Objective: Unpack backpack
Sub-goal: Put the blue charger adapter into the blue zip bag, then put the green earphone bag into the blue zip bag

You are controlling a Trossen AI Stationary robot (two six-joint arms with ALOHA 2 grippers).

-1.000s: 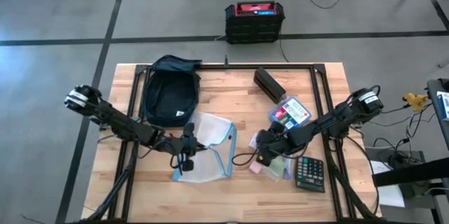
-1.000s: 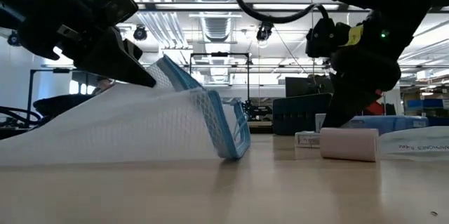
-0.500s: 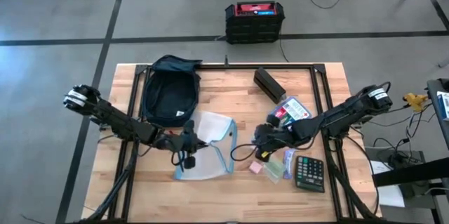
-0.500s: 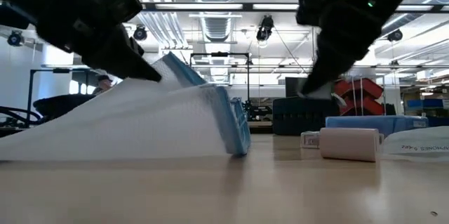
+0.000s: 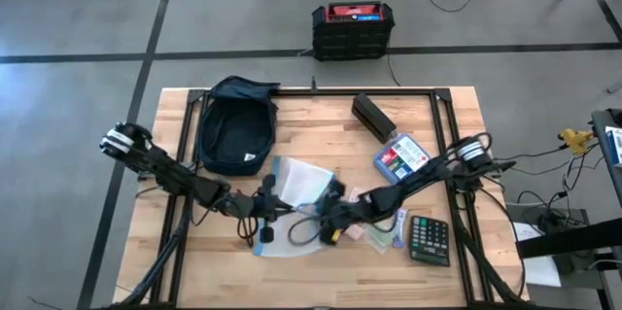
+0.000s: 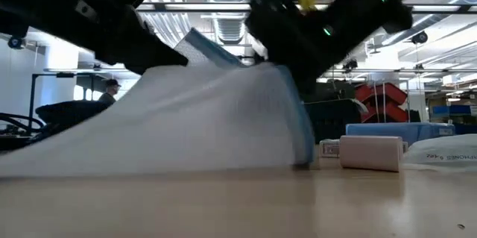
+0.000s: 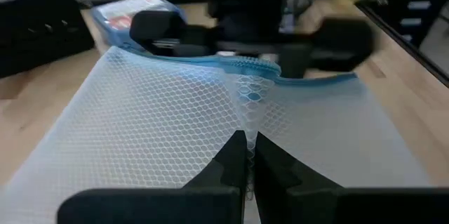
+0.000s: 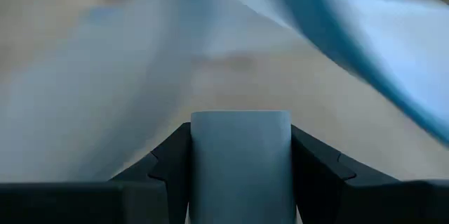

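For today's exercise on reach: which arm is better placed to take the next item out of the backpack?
Probably the left. Its claw pinches the mesh pouch, just in front of the backpack; the right claw sits farther off at the pouch's other edge.

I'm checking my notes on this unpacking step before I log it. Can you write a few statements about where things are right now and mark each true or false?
1. The left end effector is pinching the white mesh pouch. True.
2. The backpack lies on the floor beside the table. False: it lies on the table, at its far left part.
3. The right end effector has reached the pouch's blue-trimmed edge. True.
4. The calculator sits on top of the backpack. False: it lies near the table's right front corner.
5. The black crate stands on the table. False: it stands on the floor beyond it.
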